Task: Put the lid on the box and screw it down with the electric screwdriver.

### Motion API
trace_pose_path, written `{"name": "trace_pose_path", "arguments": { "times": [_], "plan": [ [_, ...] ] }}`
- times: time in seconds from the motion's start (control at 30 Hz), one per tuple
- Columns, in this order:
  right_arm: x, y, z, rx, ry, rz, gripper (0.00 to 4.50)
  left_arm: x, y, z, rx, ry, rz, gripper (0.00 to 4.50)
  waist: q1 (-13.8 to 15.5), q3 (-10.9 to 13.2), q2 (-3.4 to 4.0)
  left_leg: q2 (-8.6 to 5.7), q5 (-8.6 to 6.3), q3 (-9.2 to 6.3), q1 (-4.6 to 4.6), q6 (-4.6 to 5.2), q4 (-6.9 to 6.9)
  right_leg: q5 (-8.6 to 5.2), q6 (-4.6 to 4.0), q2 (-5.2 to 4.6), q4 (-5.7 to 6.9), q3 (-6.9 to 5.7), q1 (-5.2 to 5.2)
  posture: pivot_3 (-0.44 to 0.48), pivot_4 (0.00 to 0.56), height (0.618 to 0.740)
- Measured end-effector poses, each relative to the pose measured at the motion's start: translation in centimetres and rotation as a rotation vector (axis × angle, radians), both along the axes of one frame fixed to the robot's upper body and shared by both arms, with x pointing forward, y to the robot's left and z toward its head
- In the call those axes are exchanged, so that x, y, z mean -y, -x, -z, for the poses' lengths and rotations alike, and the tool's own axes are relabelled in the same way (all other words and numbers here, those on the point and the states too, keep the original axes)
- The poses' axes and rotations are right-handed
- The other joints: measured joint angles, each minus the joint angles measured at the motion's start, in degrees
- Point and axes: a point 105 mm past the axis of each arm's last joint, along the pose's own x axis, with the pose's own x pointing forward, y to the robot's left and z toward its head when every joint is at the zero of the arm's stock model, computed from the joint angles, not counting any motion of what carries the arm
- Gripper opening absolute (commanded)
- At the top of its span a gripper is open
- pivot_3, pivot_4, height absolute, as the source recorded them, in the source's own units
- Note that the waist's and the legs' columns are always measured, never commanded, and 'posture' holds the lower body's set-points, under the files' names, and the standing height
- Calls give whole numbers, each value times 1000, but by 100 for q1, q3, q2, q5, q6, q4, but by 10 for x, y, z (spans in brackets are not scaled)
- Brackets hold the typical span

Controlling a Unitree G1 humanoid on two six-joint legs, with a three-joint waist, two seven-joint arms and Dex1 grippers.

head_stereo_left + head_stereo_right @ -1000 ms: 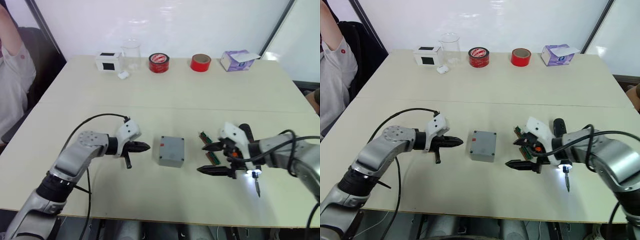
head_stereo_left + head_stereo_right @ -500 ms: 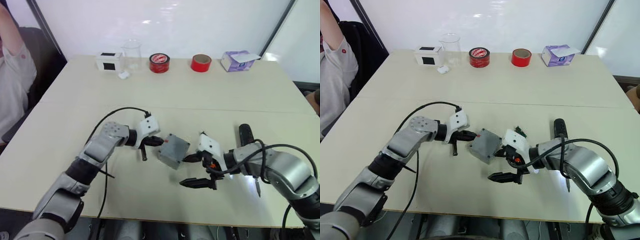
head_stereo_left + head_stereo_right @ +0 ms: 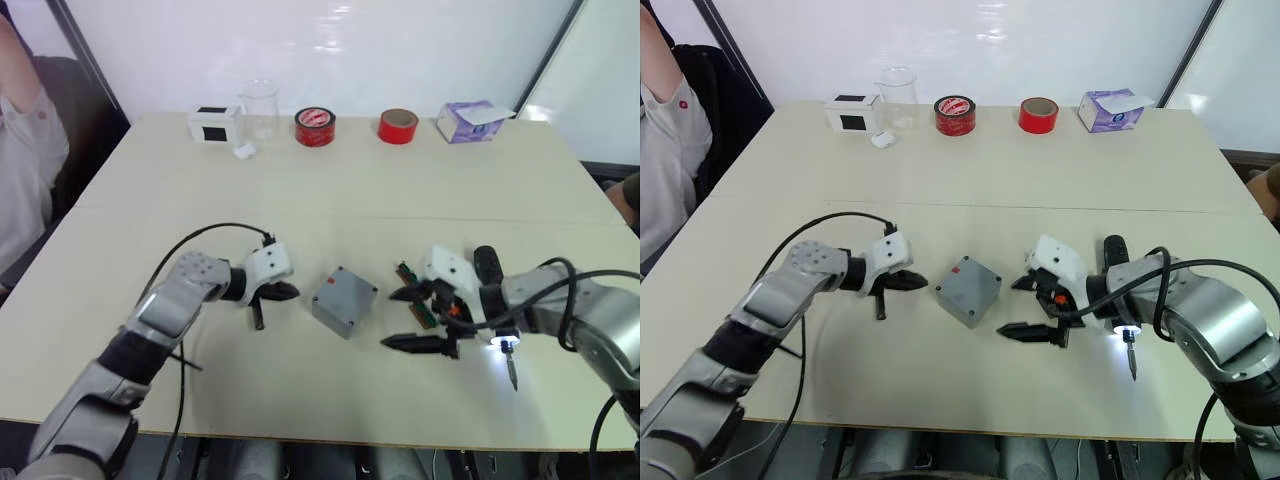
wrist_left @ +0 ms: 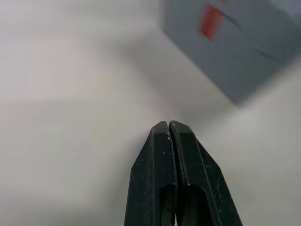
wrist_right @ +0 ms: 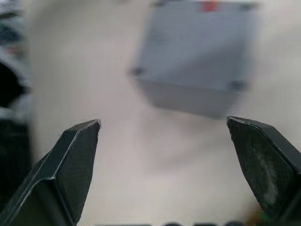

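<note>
Black fingers of the left gripper [image 3: 908,281] are pressed together with nothing between them, tip aimed at the box [image 3: 968,290] and held just beside its left edge, not touching as far as can be told. The right gripper [image 3: 1028,307] is spread wide, one finger near the box's right corner, the other lower toward the table's near edge; nothing is gripped. The box sits turned at an angle on the table [image 3: 970,180] between the two grippers, a small red mark on its upper left side. Its top looks closed and flat, with corner screw holes seen in the right wrist view, so the lid [image 5: 197,42] is judged to be already seated; the seam cannot be told for sure. The screwdriver [image 3: 1118,300] lies behind the right wrist, bit toward the near edge with a bright light at its nose. Small green boards [image 3: 418,296] lie near the right gripper.

Handling, as judged: the box is hard plastic, light and smooth, so it is likely to slide or spin when pushed at a corner. It is best taken across two opposite flat sides, or steadied from one side while screws are driven. The screwdriver is stiff and longer, best gripped around mid-barrel. Tape rolls [image 3: 954,114], a clear cup [image 3: 898,98] and a tissue box [image 3: 1114,108] stand well apart at the far edge.
</note>
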Motion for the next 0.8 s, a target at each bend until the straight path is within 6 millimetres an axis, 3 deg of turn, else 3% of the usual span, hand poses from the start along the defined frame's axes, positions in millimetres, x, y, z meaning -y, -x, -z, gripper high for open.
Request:
{"name": "trace_pose_path", "arguments": {
  "times": [0.07,0.13,0.3,0.43,0.8],
  "plan": [
    [0,-15,4,51,31,-2,4475,6,18,1,-55,26,41,0,15,0,-2,0,0,1,0,0,5,0,0,-1,5,1,0,0,150,740],
    [-2,-19,10,59,42,-17,4475,9,24,1,-71,40,55,0,39,1,-2,-2,0,-1,-2,0,10,0,0,0,9,1,0,0,150,740],
    [-10,-25,24,70,56,-76,4475,17,22,0,-66,66,29,0,28,1,-3,-6,0,1,-1,0,13,0,0,0,16,2,0,0,150,740],
    [-22,-18,31,41,24,-138,4475,29,12,-2,-41,97,3,0,28,1,-3,-8,0,-1,-1,0,15,0,1,0,21,2,0,0,150,740],
    [-26,7,42,-50,-5,-137,4475,28,-4,-1,-14,97,-55,0,25,1,-3,-7,1,-3,4,-1,16,0,0,0,30,2,0,0,150,740]
  ]
}}
